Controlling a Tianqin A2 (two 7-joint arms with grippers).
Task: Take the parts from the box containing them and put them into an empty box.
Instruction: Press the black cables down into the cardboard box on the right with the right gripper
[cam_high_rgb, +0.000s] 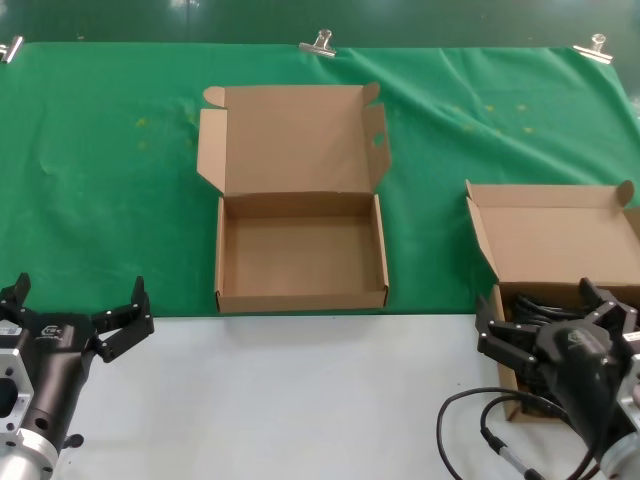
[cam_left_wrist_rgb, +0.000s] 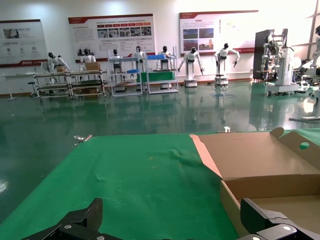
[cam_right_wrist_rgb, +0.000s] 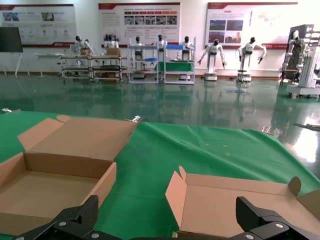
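The empty box sits open mid-table, its tall lid with slotted side flaps standing behind; it also shows in the left wrist view and the right wrist view. The box containing the parts stands at the right, lid up, also in the right wrist view. Black power cords lie inside it, partly hidden by my right gripper, which is open just above that box's front. My left gripper is open and empty at the table's front left.
A green cloth covers the far half of the table, held by metal clips along the back edge. The white tabletop lies in front. A black cable loops near my right arm.
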